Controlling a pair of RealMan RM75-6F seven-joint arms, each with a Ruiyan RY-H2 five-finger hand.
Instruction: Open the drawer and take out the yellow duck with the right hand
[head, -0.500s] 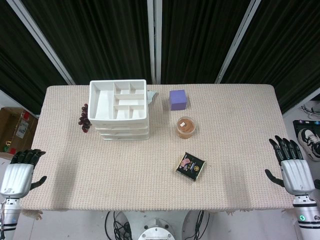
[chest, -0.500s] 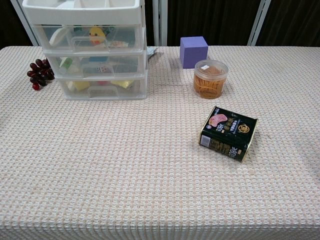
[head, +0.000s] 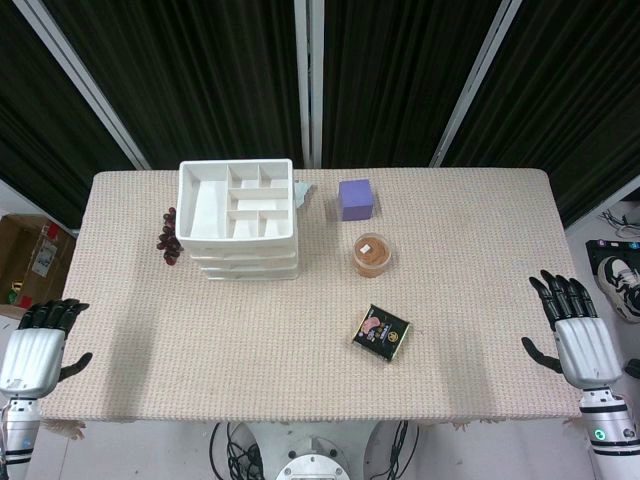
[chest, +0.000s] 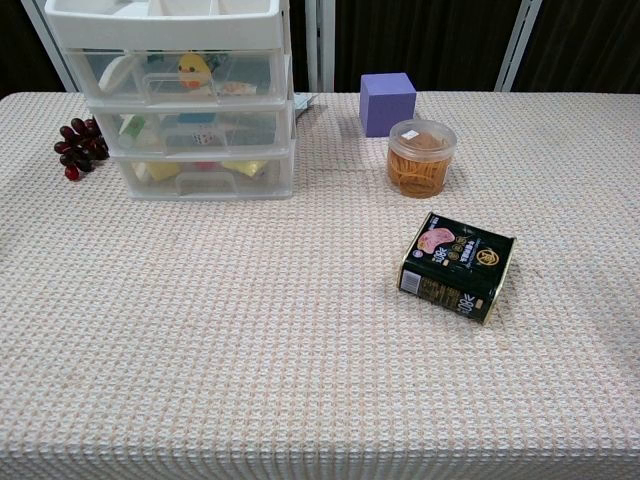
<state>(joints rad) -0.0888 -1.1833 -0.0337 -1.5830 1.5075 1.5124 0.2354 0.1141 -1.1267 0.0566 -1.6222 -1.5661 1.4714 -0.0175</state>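
Observation:
A white drawer unit (head: 238, 217) (chest: 185, 110) with three clear drawers stands at the back left of the table, all drawers pushed in. The yellow duck (chest: 192, 69) shows through the front of the top drawer. My right hand (head: 577, 338) hovers at the table's right edge, fingers spread and holding nothing, far from the drawers. My left hand (head: 38, 345) sits off the left edge, empty, its fingers bent at the tips. Neither hand appears in the chest view.
Dark grapes (head: 168, 236) (chest: 79, 146) lie left of the drawer unit. A purple cube (head: 356, 198) (chest: 387, 102), a clear tub of orange contents (head: 372, 254) (chest: 421, 157) and a dark tin (head: 381, 332) (chest: 457, 265) sit right of it. A cardboard box (head: 25, 255) stands beside the table.
My right hand has shifted slightly left, toward the table. Nothing else has moved.

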